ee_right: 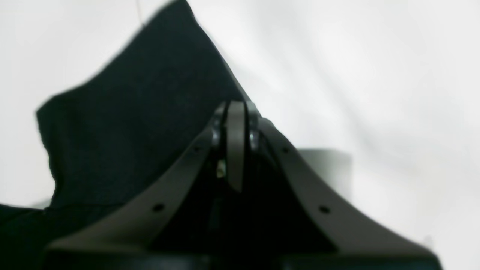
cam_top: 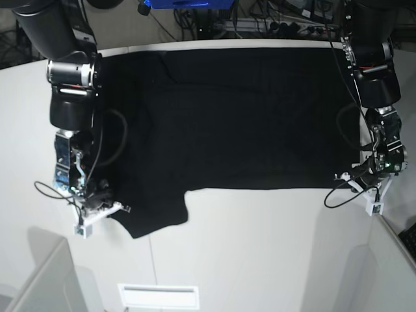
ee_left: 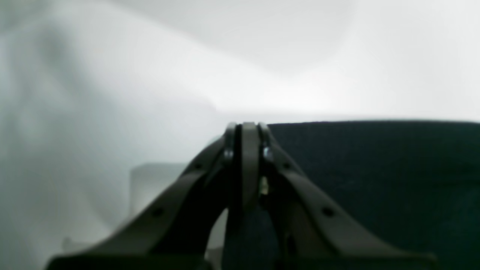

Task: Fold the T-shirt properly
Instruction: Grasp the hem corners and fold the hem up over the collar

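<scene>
The black T-shirt (cam_top: 227,117) lies spread flat on the white table (cam_top: 260,260), plain side up, with one sleeve (cam_top: 156,218) sticking out toward the near left. My left gripper (cam_top: 343,177) sits at the shirt's near right corner. In the left wrist view the left gripper (ee_left: 245,125) is shut at the cloth's edge (ee_left: 375,168), with dark cloth between the fingers. My right gripper (cam_top: 118,208) is at the sleeve's outer edge. In the right wrist view the right gripper (ee_right: 235,105) is shut against the black cloth (ee_right: 131,112).
Cables and equipment (cam_top: 260,19) crowd the far edge behind the table. A white slotted plate (cam_top: 158,296) lies at the near edge. A grey panel (cam_top: 39,279) stands at the near left, and another (cam_top: 390,266) at the near right.
</scene>
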Controlling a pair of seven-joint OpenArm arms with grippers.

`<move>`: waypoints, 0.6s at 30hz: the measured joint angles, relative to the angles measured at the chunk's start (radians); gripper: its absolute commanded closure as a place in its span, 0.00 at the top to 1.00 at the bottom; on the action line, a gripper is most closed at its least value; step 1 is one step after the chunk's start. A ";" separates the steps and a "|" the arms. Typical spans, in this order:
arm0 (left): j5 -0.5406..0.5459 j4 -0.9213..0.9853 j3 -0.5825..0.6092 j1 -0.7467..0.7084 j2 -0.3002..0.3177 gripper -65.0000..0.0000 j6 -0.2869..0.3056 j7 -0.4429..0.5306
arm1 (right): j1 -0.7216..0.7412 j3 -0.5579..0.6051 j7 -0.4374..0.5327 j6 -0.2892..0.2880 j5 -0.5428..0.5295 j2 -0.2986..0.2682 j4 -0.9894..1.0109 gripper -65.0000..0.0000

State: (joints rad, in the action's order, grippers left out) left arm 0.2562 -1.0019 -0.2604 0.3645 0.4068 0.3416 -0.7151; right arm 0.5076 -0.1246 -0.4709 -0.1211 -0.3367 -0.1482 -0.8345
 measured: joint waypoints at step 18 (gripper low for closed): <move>0.239 -0.298 -0.068 -0.200 0.024 0.00 0.001 -0.143 | -0.172 -0.002 -0.090 0.000 0.002 -0.002 -0.306 0.00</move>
State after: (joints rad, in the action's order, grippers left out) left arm 0.4953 -1.2999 -0.3279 0.1650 0.4309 0.3424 -0.8585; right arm 0.3355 -0.1268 -0.5610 -0.1207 -0.3351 -0.1501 -1.1408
